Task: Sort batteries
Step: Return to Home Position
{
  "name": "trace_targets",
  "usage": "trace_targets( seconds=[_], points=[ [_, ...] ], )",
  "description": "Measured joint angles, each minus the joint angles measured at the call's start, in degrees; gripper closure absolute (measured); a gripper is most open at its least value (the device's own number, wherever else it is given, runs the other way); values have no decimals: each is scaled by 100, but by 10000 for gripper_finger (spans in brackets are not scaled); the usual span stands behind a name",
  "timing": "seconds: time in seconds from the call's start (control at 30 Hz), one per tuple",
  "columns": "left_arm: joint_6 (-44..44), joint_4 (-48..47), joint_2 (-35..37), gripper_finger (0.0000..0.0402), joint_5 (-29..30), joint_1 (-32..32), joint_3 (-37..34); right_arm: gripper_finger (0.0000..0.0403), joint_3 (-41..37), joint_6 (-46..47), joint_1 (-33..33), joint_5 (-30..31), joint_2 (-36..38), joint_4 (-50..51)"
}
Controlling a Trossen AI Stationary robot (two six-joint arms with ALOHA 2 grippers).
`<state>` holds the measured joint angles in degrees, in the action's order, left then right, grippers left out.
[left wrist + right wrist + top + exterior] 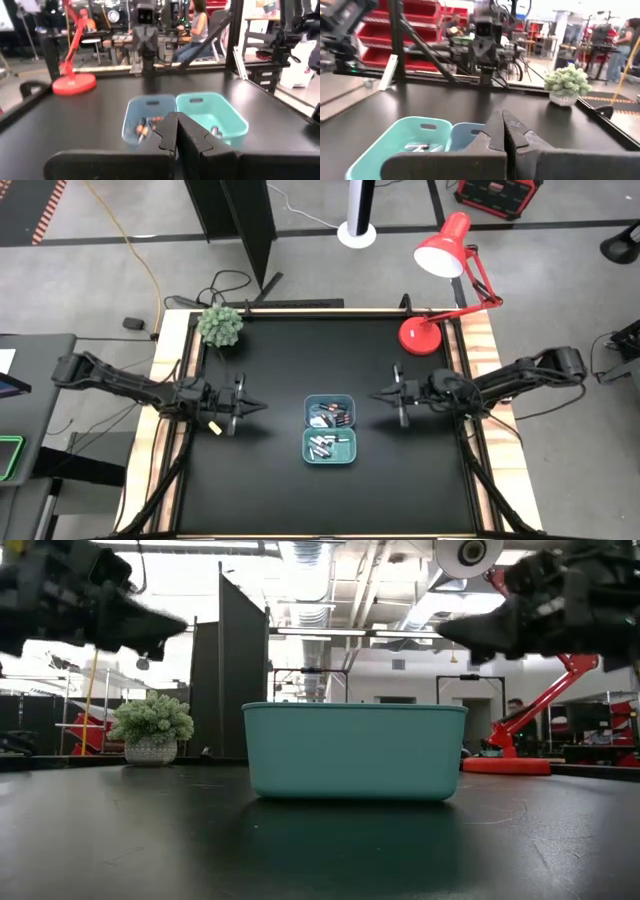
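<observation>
Two small trays sit side by side mid-table: a blue tray (329,411) on the far side holding dark batteries with reddish bands (142,127), and a teal tray (329,447) on the near side holding whitish-silver batteries (420,147). My left gripper (262,408) hovers shut, above the table, left of the trays, fingers pointing at them. My right gripper (373,395) hovers shut to their right, pointing back at them. In the low view only the teal tray (354,750) shows, with both grippers high above it.
A red desk lamp (440,280) stands at the far right corner and a small potted plant (220,326) at the far left corner. The black tabletop has wooden edges. People sit in the room beyond the table.
</observation>
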<state>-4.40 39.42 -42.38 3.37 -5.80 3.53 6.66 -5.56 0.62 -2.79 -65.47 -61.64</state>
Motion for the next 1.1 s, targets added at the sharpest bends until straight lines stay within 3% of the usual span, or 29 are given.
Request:
trace_targets(
  seconds=[0.17, 0.43, 0.87, 1.1],
  points=[
    [289, 29, 202, 401, 254, 73, -245, 403, -614, 137, 91, -13, 130, -484],
    [16, -641, 871, 401, 489, 83, -302, 403, -623, -134, 190, -9, 627, 297],
    [-7, -3591, 4123, 401, 612, 83, -311, 403, -626, -359, 445, 0, 3884, 3682],
    [-205, -3639, 4129, 401, 567, 97, -313, 403, -630, -395, 383, -17, 5124, 4972]
  ],
)
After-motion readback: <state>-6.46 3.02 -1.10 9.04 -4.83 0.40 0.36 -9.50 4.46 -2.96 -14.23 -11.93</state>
